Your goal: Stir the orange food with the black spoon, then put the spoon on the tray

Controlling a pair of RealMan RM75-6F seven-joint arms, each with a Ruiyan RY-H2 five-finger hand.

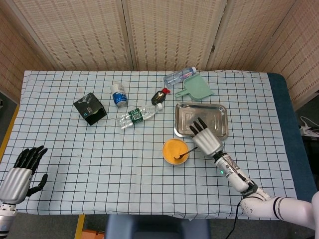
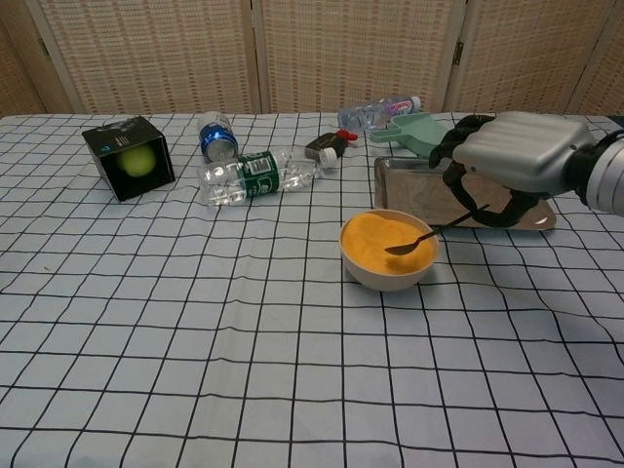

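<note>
A white bowl (image 1: pixel 171 159) (image 2: pixel 375 275) of orange food (image 1: pixel 173 149) (image 2: pixel 378 236) sits in front of the steel tray (image 1: pixel 218 110) (image 2: pixel 397 182). My right hand (image 1: pixel 206 137) (image 2: pixel 509 153) holds the black spoon (image 1: pixel 182 156) (image 2: pixel 419 239) by its handle, and the spoon's bowl hangs at the near side of the food, just above or touching its surface. This hand hovers over the tray's near edge. My left hand (image 1: pixel 21 172) is at the table's near left corner, fingers apart, holding nothing; the chest view does not show it.
Behind the bowl lie a clear bottle (image 1: pixel 135 115) (image 2: pixel 252 176), a small dark sauce bottle (image 1: pixel 159 95) (image 2: pixel 325 148), a blue-labelled can (image 1: pixel 118 94) (image 2: pixel 216 136), a green scoop (image 1: pixel 197 87) (image 2: pixel 412 130) and another bottle (image 1: pixel 178 76) (image 2: pixel 378 111). A black box (image 1: pixel 89 108) (image 2: pixel 127 156) stands at the left.
</note>
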